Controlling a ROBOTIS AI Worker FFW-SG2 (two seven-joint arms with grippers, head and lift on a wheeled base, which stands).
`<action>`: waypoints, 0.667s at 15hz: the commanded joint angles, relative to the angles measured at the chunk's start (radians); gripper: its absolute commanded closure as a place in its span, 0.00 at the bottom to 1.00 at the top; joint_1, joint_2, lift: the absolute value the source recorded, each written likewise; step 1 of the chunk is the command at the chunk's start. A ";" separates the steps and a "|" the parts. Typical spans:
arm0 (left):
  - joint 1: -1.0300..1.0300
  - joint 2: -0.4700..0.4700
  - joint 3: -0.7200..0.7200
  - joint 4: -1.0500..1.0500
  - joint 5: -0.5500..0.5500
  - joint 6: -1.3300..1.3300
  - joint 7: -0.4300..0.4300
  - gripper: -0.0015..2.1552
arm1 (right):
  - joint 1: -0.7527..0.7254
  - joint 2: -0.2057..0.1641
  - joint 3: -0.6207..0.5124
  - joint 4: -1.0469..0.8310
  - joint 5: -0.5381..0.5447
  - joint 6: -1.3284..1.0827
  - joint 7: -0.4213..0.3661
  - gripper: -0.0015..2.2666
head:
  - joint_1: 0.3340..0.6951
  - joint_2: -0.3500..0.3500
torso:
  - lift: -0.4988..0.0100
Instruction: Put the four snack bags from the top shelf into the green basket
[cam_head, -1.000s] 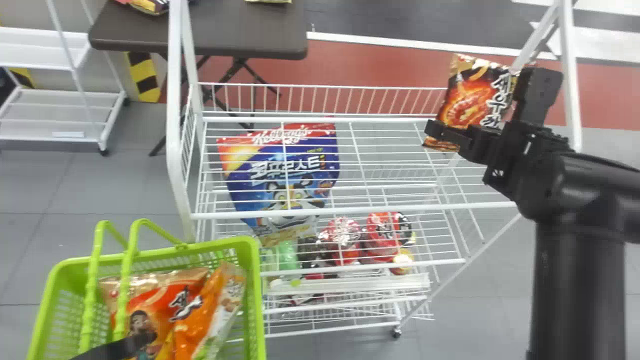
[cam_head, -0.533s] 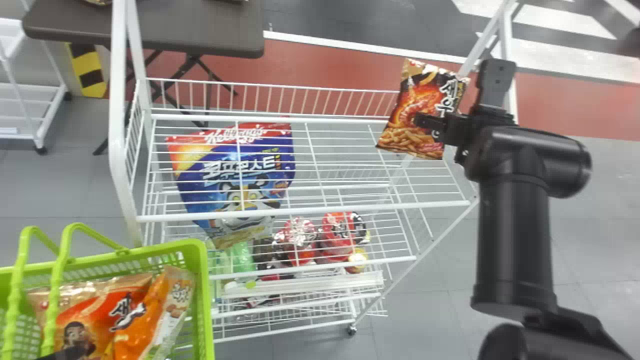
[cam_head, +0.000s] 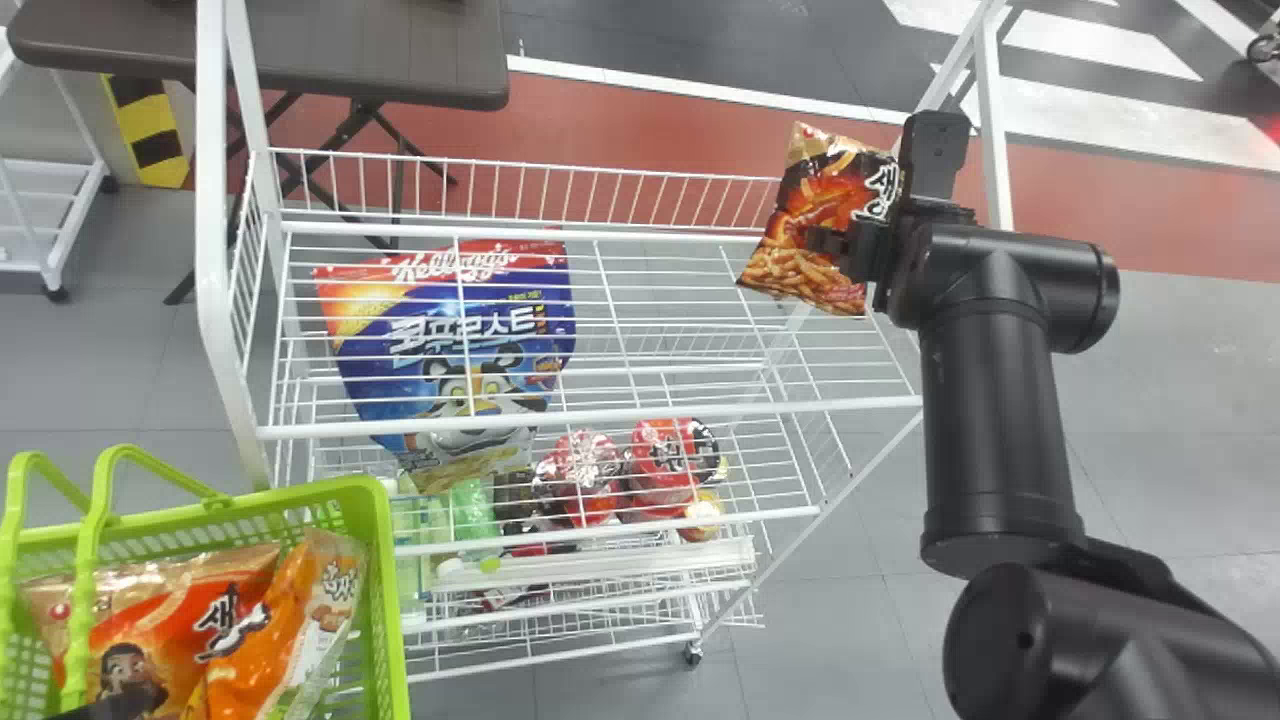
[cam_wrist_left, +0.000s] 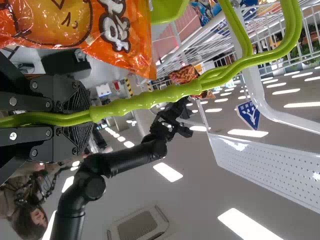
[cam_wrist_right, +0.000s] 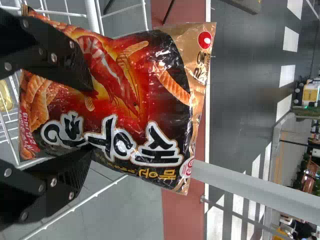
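Over the right end of the white rack's top shelf (cam_head: 660, 300), my right gripper (cam_head: 845, 245) is shut on a black-and-red shrimp snack bag (cam_head: 810, 215). In the right wrist view, the same gripper (cam_wrist_right: 91, 120) has one finger across the printed front of the bag (cam_wrist_right: 150, 75) and the other at its lower side. At bottom left stands the green basket (cam_head: 385, 600) with a red-orange bag (cam_head: 180, 610) and an orange bag (cam_head: 265, 640). My left gripper (cam_head: 110, 708) is by them; in the left wrist view the left gripper (cam_wrist_left: 90, 115) is shut on the basket handles (cam_wrist_left: 150, 100).
A blue cereal bag (cam_head: 460, 330) lies beneath the top shelf's wires, with red cup noodles (cam_head: 670, 455) and bottles lower down. Rack posts (cam_head: 212, 200) rise on both sides. A dark table (cam_head: 350, 50) stands behind at left.
The head view has swung right, so rack and basket sit farther left. The right arm has changed its pose, with more of it in view, and the shrimp bag remains over the shelf's right end.
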 joint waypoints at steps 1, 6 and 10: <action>0.000 0.000 0.001 0.001 0.002 0.000 -0.010 1.00 | 0.025 0.000 -0.008 -0.017 -0.026 0.003 0.003 1.00 | 1.00 0.10 | 0.98; 0.000 0.002 0.009 0.010 0.008 0.000 -0.010 1.00 | 0.163 0.000 -0.003 -0.262 -0.138 0.037 0.011 1.00 | 1.00 0.10 | 0.98; -0.002 0.002 0.013 0.017 0.009 0.000 -0.010 1.00 | 0.369 0.006 0.035 -0.661 -0.313 0.153 0.019 1.00 | 1.00 0.14 | 0.98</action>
